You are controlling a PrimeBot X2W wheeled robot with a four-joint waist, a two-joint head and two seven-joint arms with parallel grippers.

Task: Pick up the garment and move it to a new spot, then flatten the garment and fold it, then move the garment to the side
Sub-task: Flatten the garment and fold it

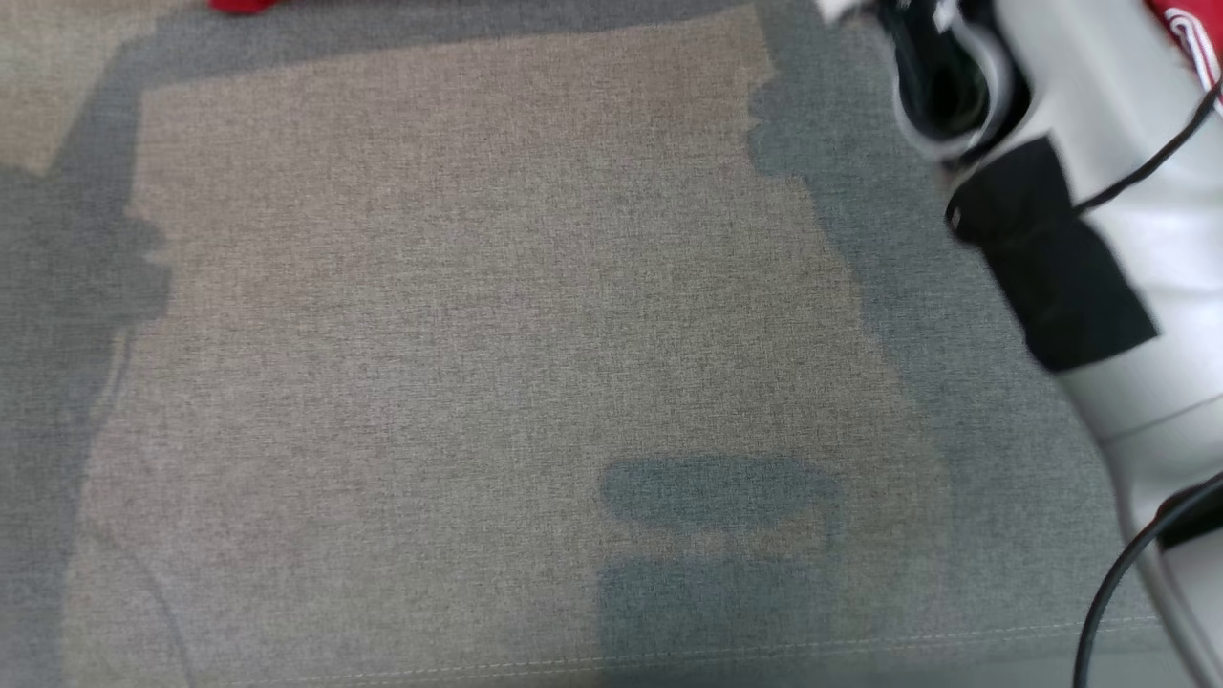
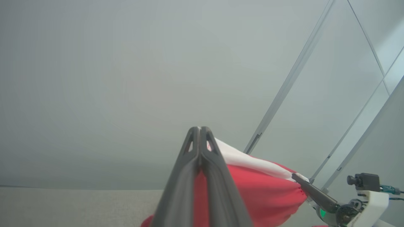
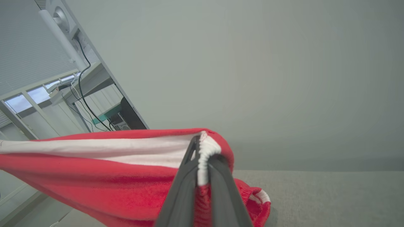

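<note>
Spanning the gap between both claws, the red garment [image 2: 258,192] hangs stretched above the grey fabric surface [image 1: 478,287]. A white band [image 2: 249,162] runs along its upper edge from one claw to the other.

Left claw [image 2: 199,129]: the fingers are pressed together at the tips, with red cloth pinched between them lower down. The grip is narrow and holds the garment.

Right claw [image 3: 202,135]: the fingers are clamped on the white ribbed hem [image 3: 206,154] of the garment. In the right wrist view the cloth runs off leftward from this grip, and a loose red fold with white trim droops just beside the fingers toward the surface. Contact between that fold and the surface cannot be determined.

In the left wrist view the right claw [image 2: 295,176] appears at the lower right, gripping the far end of the white band.

In the head view the pale right forearm [image 1: 1118,124], with a black cable [image 1: 1147,167] across it, reaches over the far right side of the surface. A red sliver of the garment shows near the far left corner [image 1: 244,5], and another red garment with white stripes shows beside the forearm [image 1: 1190,38].
</note>
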